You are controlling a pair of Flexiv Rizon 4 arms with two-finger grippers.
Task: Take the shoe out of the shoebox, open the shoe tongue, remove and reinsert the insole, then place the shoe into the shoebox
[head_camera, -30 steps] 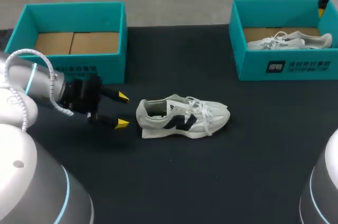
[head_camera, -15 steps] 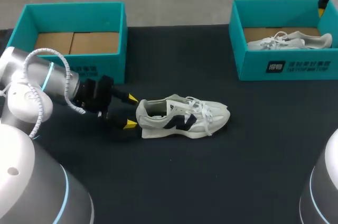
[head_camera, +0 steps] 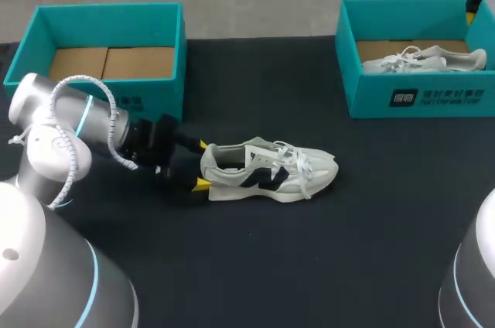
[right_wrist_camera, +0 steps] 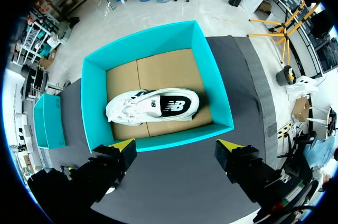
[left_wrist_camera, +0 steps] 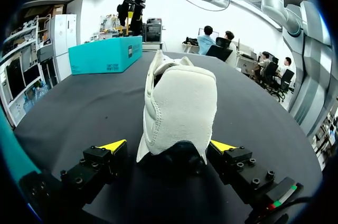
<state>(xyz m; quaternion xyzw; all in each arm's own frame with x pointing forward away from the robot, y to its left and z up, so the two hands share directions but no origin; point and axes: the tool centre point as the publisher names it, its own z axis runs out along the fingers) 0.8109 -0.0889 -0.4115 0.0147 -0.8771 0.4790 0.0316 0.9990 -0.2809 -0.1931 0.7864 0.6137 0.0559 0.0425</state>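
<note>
Your left gripper (head_camera: 202, 164) sits at the heel of the shoe (head_camera: 267, 173) lying on the table (head_camera: 309, 266).

Its fingers stand wide, one on each side of the heel, and I cannot tell whether either touches it. The shoe rests on its sole, toe pointing away from the gripper, well clear of both boxes. Expect it to be light, with a soft upper that gives under pressure. The padded heel counter is likely the stiffest part, so close there rather than on the loose laces or tongue. Farther back there are two teal shoeboxes. The left shoebox (head_camera: 108, 15) shows only its cardboard floor, and the right shoebox (head_camera: 410, 96) holds a second shoe (head_camera: 425, 59). That makes two shoes in all. Your right gripper (right_wrist_camera: 174, 150) hangs above that right box, fingers spread and holding nothing.
</note>
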